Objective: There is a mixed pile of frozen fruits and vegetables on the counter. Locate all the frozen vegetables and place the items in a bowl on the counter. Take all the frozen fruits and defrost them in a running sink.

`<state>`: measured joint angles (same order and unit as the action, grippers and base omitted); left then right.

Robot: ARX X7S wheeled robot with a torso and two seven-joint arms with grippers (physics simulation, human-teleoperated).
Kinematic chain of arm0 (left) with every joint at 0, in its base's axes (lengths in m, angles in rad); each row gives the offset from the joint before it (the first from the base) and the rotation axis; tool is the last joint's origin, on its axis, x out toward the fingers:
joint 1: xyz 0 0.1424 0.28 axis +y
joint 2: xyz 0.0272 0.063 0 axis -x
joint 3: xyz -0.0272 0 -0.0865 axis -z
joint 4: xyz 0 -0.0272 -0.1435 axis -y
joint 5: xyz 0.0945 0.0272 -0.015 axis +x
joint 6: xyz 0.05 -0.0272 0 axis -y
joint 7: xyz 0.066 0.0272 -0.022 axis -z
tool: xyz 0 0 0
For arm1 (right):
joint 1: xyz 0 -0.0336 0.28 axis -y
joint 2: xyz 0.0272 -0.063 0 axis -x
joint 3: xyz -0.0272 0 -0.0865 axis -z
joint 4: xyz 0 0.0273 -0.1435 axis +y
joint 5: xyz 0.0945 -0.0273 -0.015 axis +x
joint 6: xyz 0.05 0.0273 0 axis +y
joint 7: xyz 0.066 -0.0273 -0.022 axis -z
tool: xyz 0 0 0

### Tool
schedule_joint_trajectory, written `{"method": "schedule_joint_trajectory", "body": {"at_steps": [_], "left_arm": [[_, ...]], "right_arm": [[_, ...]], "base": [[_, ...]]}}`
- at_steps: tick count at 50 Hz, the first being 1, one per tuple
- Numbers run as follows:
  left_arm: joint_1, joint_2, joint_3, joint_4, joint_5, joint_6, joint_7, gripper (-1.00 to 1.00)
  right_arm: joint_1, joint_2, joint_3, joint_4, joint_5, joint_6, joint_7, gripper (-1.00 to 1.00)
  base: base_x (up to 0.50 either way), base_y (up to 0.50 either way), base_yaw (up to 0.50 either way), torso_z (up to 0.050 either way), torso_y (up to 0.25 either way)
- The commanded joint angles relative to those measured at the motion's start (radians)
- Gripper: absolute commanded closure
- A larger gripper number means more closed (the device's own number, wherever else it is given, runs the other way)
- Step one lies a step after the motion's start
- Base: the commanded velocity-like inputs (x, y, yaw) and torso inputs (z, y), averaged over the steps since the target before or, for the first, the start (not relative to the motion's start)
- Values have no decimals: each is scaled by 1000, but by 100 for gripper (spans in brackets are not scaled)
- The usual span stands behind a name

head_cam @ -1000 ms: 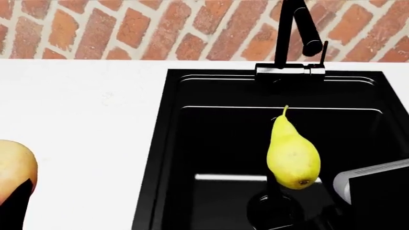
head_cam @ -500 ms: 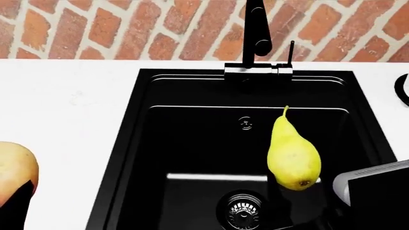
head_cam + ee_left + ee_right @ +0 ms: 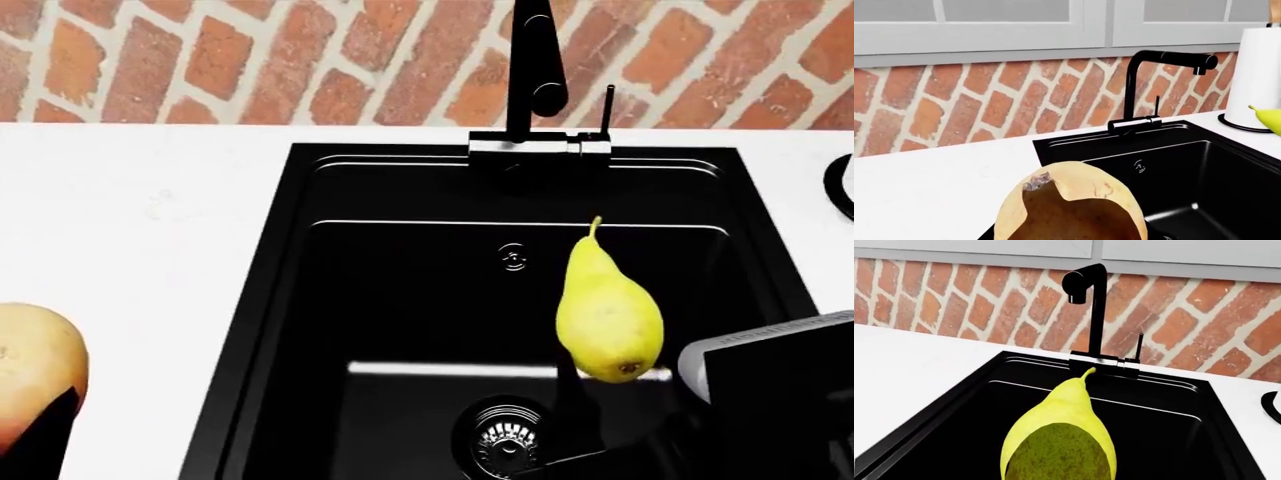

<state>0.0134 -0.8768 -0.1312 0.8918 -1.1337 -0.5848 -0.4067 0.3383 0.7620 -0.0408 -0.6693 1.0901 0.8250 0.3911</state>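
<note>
From the head camera I see the smooth yellow pear [image 3: 609, 315], teardrop-shaped with a thin stem pointing to the far side, hanging over the right half of the matte black rectangular sink [image 3: 400, 300]. A round steel drain [image 3: 511, 440] sits at the near end of the basin, and the tall black tap [image 3: 534, 70] rises from the far rim against red brick. The right arm [image 3: 767, 395] is a dark block near right; I cannot tell how its jaws stand here. A tan rounded fruit [image 3: 38, 375] shows at the near left over the plain white counter [image 3: 134, 230].

My left wrist camera shows that tan, rough-skinned fruit [image 3: 1071, 205] in the lower middle; the jaws are hidden.

My right wrist camera shows the pear [image 3: 1061, 437] close up, speckled underside toward the lens, above the sink [image 3: 954, 415]; fingers out of sight.
</note>
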Motion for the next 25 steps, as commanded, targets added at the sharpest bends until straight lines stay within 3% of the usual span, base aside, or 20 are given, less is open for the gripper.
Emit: {"method": "schedule_joint_trajectory", "body": {"at_steps": [1, 12, 19, 25], "left_arm": [[-23, -8, -15, -3, -85, -5, -44, 100], [-20, -26, -35, 12, -113, -1, -53, 100], [-11, -21, -39, 6, -98, 8, -43, 100], [-15, -29, -46, 5, -113, 10, -47, 100]], "right_arm": [[131, -42, -24, 108, -62, 199, -113, 100], [440, -69, -190, 390, -43, 366, -257, 100], [571, -106, -355, 578, -148, 364, -397, 100], [642, -171, -407, 745, -186, 356, -454, 100]], "base": [[0, 0, 0, 0, 0], [0, 0, 0, 0, 0], [0, 0, 0, 0, 0], [0, 0, 0, 0, 0]]}}
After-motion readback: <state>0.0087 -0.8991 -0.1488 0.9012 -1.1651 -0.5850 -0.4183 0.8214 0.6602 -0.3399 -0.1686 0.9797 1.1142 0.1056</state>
